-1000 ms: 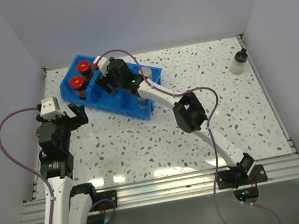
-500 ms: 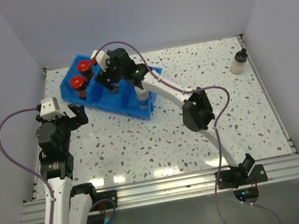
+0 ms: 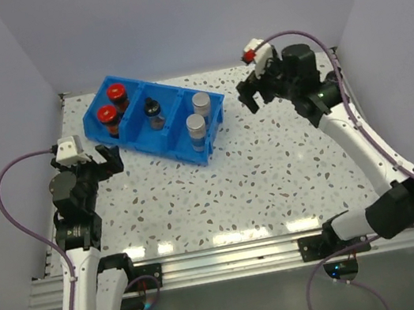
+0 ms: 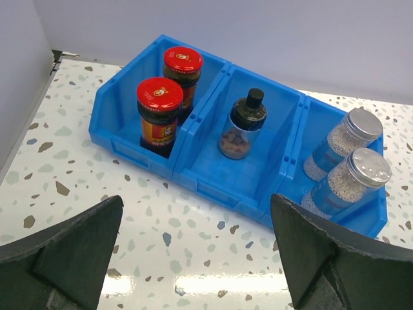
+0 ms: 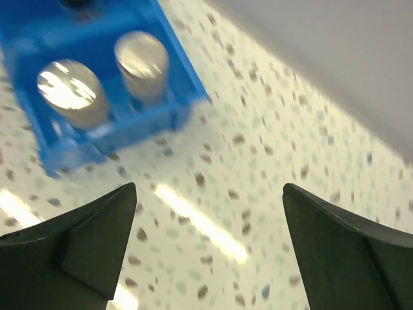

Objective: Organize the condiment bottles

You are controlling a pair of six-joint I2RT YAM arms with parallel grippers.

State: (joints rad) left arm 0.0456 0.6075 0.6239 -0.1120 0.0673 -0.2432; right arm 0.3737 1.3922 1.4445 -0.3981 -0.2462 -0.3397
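A blue three-part bin [image 3: 136,139] stands at the back left of the table. Its left part holds two red-capped jars [image 3: 116,93] [image 3: 108,115]. In the middle part is one small black-capped bottle [image 3: 153,110], and the right part has two silver-capped jars [image 3: 201,104] [image 3: 196,125]. My left gripper [image 3: 105,158] is open and empty, raised on the near side of the bin [image 4: 129,145], facing the red-capped jars [image 4: 159,113] and the black-capped bottle [image 4: 244,126]. My right gripper [image 3: 254,94] hangs open and empty above the table, to the right of the bin. Its blurred view shows the two silver caps [image 5: 68,90].
White walls close in the speckled table [image 3: 259,178] on the left, back and right. A metal rail [image 3: 225,260] runs along the near edge. The raised right arm [image 3: 346,122] spans the table's right side, and purple cables loop off both arms.
My right gripper has lifted out of the bin's middle part, leaving the black-capped bottle there, and swung right with jaws wide. The arm now covers the pale bottle seen earlier at the far right. Left arm unmoved.
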